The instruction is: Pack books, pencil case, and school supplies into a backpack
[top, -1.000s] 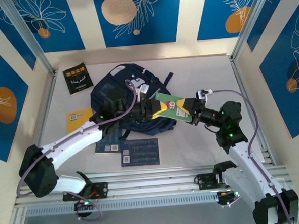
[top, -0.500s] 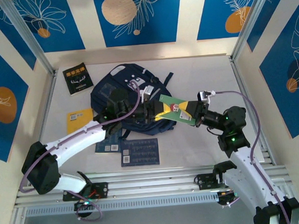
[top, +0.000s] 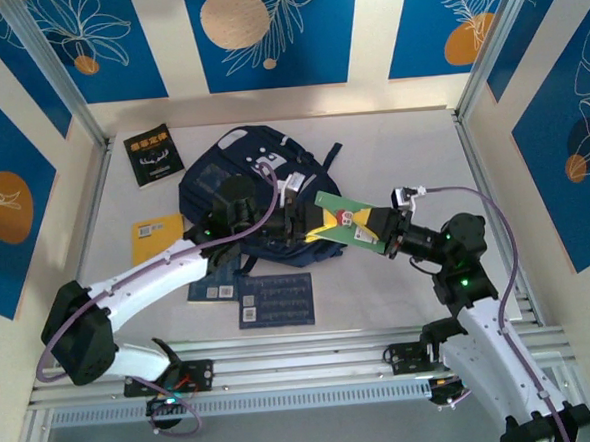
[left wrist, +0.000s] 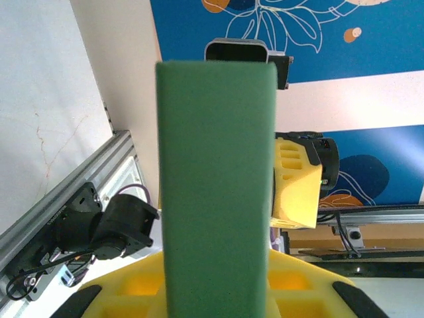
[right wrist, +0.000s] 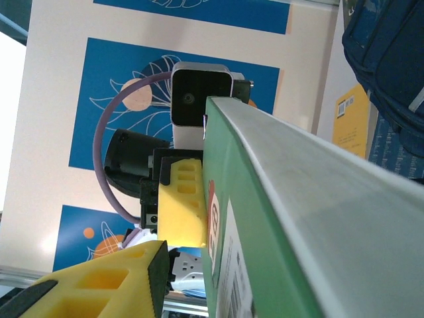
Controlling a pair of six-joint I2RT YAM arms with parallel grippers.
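My left hand (top: 300, 221) clamps the booklet (top: 339, 210) above the right edge of the backpack (top: 241, 154). Its long axis runs across to my right hand (top: 384, 228), whose fingers stand apart around the other end.

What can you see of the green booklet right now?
The green booklet is a flat, card-covered slab with pale page edges and a white barcode label with red print. It is held above the table beside the backpack, one end clamped in the left gripper. The right gripper flanks the other end, grip unclear.
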